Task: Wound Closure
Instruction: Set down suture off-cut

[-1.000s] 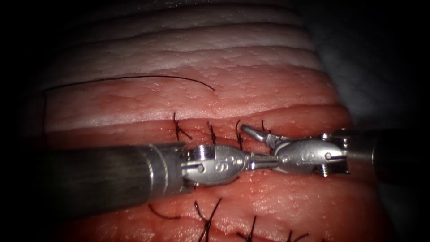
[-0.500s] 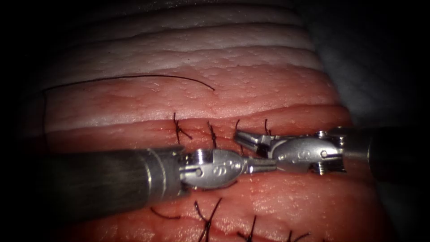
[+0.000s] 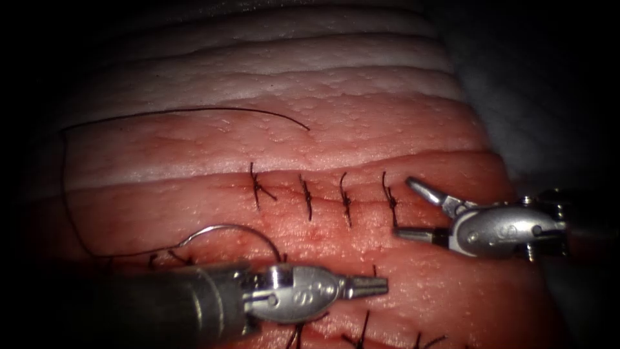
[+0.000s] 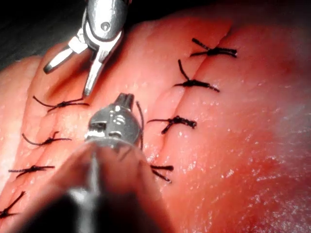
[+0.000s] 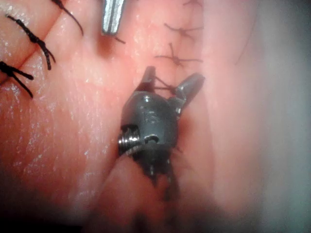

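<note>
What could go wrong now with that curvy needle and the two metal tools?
1. Neither tool holds the needle. It lies on the tissue beside the left tool, whose fingers are shut on a short piece of thread. I cannot tell if its tip is in the tissue. The shaft might knock it.
2. The right tool has its fingers open and empty, close to the rightmost stitch, and might snag it.
3. The long thread loops loose and might tangle.

endoscope: dim, dark vignette at edges | wrist views: bright glare — near shafts blurred, out of focus
</note>
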`<state>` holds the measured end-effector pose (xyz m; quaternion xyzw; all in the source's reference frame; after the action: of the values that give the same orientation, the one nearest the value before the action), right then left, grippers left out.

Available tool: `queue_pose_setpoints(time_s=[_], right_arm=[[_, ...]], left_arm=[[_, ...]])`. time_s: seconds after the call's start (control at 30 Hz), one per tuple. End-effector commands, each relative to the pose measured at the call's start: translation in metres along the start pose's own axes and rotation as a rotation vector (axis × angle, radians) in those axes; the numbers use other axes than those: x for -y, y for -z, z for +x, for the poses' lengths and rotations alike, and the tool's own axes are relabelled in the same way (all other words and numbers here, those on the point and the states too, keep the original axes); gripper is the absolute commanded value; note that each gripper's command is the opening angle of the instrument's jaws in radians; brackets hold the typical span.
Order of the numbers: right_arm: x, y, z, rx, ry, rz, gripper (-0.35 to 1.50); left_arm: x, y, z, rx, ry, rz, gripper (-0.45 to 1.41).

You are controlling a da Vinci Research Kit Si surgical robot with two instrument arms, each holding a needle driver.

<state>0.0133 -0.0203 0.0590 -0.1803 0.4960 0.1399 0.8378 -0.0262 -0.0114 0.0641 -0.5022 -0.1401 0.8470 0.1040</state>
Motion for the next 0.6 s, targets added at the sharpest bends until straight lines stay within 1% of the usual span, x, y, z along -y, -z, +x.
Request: queue_pose_setpoints(time_s=[0.03,0.1,0.17,0.27,0.3,0.33,0.37,0.43,0.53,0.6], right_arm=[[0.0000,0.0002,0.0001,0.001,-0.004,-0.008,1.23],[-0.0001,0.0009,0.0004,0.006,-0.006,-0.015,1.18],[0.0000,0.0012,0.0007,0.009,-0.006,-0.016,1.13],[0.0002,0.0012,0.0010,0.009,-0.007,-0.017,1.13],[0.0002,0.0012,0.0010,0.009,-0.007,-0.018,1.13],[0.0003,0.0011,0.0010,0.008,-0.006,-0.021,1.13],[0.0004,0.0011,0.0010,0.008,-0.006,-0.022,1.11],[0.0004,0.0010,0.0009,0.008,-0.005,-0.023,1.08],[0.0003,0.0010,0.0008,0.008,-0.005,-0.023,1.08],[0.0003,0.0010,0.0007,0.008,-0.005,-0.022,1.06]], left_arm=[[0.0001,-0.0014,-0.0010,0.033,0.022,-0.020,-0.45],[0.0002,-0.0025,-0.0023,0.065,0.049,-0.039,-0.45],[0.0008,-0.0034,-0.0037,0.082,0.078,-0.050,-0.40],[0.0021,-0.0042,-0.0051,0.077,0.106,-0.057,-0.11],[0.0024,-0.0042,-0.0054,0.074,0.114,-0.064,-0.05],[0.0028,-0.0041,-0.0059,0.077,0.119,-0.060,0.31],[0.0029,-0.0040,-0.0059,0.080,0.118,-0.054,0.49],[0.0028,-0.0036,-0.0057,0.082,0.119,-0.053,0.69],[0.0023,-0.0027,-0.0048,0.079,0.123,-0.061,0.79],[0.0019,-0.0021,-0.0041,0.077,0.127,-0.067,0.79]])
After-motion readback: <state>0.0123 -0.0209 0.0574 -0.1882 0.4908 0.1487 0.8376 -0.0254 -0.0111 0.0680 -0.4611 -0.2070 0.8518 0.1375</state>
